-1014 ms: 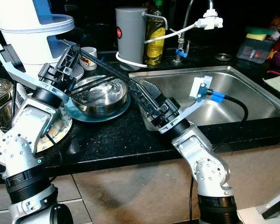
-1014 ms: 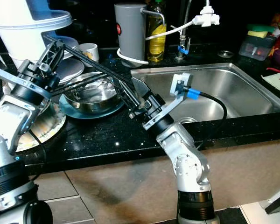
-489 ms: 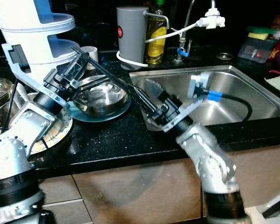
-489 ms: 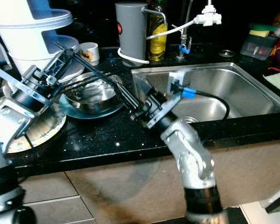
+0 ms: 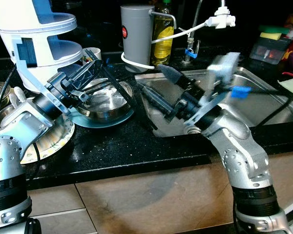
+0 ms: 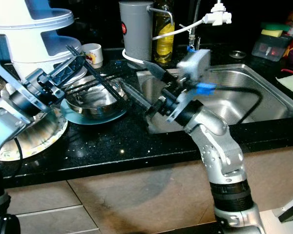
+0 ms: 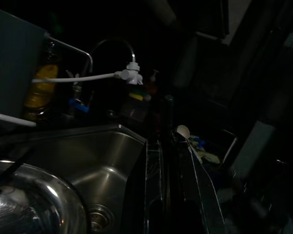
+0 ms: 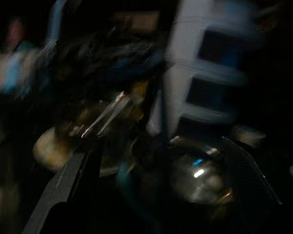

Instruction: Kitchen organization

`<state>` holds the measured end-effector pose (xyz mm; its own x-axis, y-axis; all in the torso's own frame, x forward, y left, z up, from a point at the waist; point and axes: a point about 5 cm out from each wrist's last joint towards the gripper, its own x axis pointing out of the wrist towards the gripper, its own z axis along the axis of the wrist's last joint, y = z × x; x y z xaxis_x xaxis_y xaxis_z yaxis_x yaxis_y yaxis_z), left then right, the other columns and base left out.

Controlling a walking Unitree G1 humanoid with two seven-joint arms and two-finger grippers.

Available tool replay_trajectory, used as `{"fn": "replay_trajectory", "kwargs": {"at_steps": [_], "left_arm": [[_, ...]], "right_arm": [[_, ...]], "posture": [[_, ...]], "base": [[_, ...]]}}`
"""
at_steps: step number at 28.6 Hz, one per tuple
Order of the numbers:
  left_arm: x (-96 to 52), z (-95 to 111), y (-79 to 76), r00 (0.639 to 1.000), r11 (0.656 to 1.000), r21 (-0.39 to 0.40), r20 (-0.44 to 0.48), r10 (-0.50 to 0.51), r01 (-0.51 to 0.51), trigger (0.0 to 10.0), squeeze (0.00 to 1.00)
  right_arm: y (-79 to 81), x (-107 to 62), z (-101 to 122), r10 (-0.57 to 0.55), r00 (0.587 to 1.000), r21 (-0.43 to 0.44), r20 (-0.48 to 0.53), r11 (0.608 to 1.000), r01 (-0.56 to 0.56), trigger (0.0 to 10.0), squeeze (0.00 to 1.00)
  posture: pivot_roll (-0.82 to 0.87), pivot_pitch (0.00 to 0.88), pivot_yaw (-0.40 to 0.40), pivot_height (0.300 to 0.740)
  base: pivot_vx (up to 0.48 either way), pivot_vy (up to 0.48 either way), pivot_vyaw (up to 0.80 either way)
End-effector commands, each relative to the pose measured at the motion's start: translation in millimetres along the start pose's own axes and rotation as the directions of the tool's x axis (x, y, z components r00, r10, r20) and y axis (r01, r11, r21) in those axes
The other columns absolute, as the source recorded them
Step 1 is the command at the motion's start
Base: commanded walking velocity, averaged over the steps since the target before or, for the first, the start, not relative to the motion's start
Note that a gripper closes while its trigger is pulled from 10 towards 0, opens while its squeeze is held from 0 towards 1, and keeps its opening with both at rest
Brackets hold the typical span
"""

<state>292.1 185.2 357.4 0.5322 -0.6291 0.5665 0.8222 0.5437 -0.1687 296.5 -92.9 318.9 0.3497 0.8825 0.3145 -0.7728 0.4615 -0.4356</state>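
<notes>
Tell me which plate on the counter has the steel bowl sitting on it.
The blue plate, just left of the sink, carries the steel bowl. The patterned plate nearer the counter's front edge lies beside it.

Four cameras on one black kitchen counter: two from the head, one from each wrist.

The head pair looks forward and down from above the counter's front edge, near enough that both silver arms crowd the foreground; both eyes share the steel bowl (image 5: 105,100) at 11 o'clock, the sink (image 5: 263,95) at 2 o'clock, and the grey canister (image 6: 135,29) at 12 (the right eye sits slightly to the side, so everything slides left). The left wrist camera, dark, looks along its fingers across the bowl's rim toward the sink and the white tap fitting (image 7: 129,75), which the head views also hold. The right wrist camera, blurred and dark, faces back toward the bowl and the white stacked container (image 8: 212,68).
</notes>
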Motion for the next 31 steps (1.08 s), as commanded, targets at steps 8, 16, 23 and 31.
{"fn": "replay_trajectory", "kwargs": {"at_steps": [8,16,23,31], "left_arm": [[5.4,11,-10.1,0.995,0.994,0.05,0.014,-0.103,0.102,0.0,0.0],[3.1,8,-16.3,0.989,0.989,0.032,0.011,-0.147,0.146,0.0,0.0],[3.9,7,-16.2,0.989,0.989,0.039,0.007,-0.146,0.146,0.0,0.0],[4.2,6,-16.3,0.991,0.99,0.047,-0.001,-0.136,0.135,0.0,0.0]], "right_arm": [[6.2,-4.8,-29,0.079,0.98,0.063,-0.182,0.996,-0.069,10.0,0.0],[1.0,-3.2,-33,0.021,0.981,0.061,-0.194,0.998,-0.009,10.0,0.0],[-1.1,0.2,-33,0.005,0.982,0.1,-0.189,0.995,0.014,1.3,0.0],[-3.3,1.6,-32,-0.005,0.984,0.118,-0.177,0.993,0.026,0.0,0.0]], "posture": [[0.01,0.162,0.008,0.74],[0.01,0.164,0.003,0.74],[0.01,0.171,-0.002,0.74],[0.01,0.173,-0.002,0.74]], "base": [[0.0,0.0,0.0],[0.0,0.0,0.0],[0.0,0.0,0.0],[0.0,0.0,0.0]]}}
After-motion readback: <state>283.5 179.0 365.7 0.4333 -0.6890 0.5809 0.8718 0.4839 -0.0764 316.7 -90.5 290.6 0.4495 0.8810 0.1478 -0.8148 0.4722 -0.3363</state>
